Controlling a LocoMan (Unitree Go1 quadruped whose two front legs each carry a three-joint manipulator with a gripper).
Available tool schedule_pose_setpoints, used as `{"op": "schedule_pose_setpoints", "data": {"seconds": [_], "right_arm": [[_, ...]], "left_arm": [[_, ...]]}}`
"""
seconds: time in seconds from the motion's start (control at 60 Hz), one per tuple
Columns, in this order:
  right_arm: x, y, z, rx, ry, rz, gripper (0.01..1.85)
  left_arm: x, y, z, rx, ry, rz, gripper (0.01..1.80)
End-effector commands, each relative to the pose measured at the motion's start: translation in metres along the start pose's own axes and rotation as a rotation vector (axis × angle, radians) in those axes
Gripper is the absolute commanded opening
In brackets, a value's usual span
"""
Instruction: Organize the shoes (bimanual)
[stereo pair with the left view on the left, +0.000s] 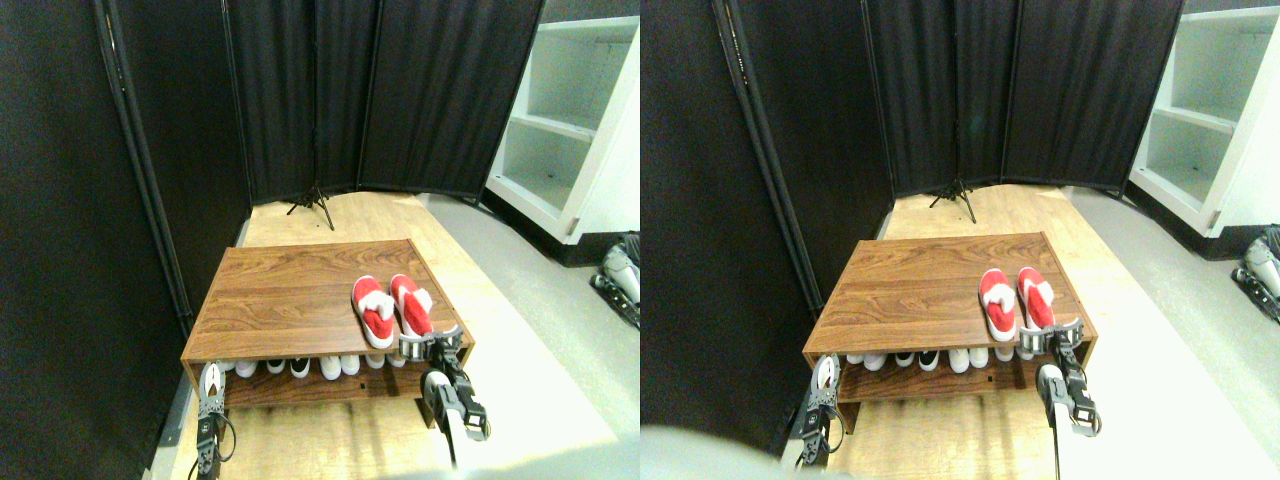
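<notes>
Two small red slip-on shoes stand side by side on the right part of the wooden shoe rack's top (280, 295), heels toward me. The left shoe (372, 311) and the right shoe (411, 304) nearly touch. My right gripper (430, 345) reaches up at the rack's front right edge, just at the heel of the right shoe. My left gripper (210, 385) hangs low at the rack's front left corner, far from both shoes.
A row of white and black shoes (310, 366) shows its toes on the rack's lower shelf. Black curtain panels (300, 90) close off the back and left. A white shelf unit (570, 120) stands at the right, and a tripod's feet (315, 205) stand behind the rack.
</notes>
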Motion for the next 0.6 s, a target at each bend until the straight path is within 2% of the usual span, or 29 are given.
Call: {"op": "schedule_pose_setpoints", "data": {"seconds": [0.017,0.117,0.283,0.333,0.4,0.5,0.533,0.6], "right_arm": [[0.007,0.001,-0.002,0.014,0.011,0.000,1.57],[0.010,0.001,-0.003,0.028,0.021,0.000,1.49],[0.003,0.003,-0.003,0.005,0.033,0.025,1.54],[-0.004,0.005,-0.004,-0.004,0.036,0.048,1.55],[-0.020,0.008,-0.006,0.037,0.051,0.094,1.41],[-0.047,0.013,-0.009,-0.011,0.062,0.155,1.58],[-0.049,0.013,-0.009,-0.020,0.062,0.169,1.58],[-0.065,0.014,-0.006,-0.051,0.062,0.205,1.52]], "left_arm": [[0.000,-0.013,0.001,-0.018,-0.007,-0.063,0.01],[0.000,-0.015,0.000,-0.013,0.001,-0.073,0.01],[0.000,-0.014,0.001,-0.007,-0.008,-0.071,0.01],[0.000,-0.015,0.001,-0.007,-0.009,-0.072,0.01],[0.000,-0.015,0.001,-0.011,-0.005,-0.074,0.01],[0.000,-0.015,0.000,-0.003,-0.011,-0.071,0.01],[0.000,-0.015,0.000,-0.004,-0.009,-0.072,0.01],[0.000,-0.015,-0.001,-0.016,-0.011,-0.071,0.01]]}}
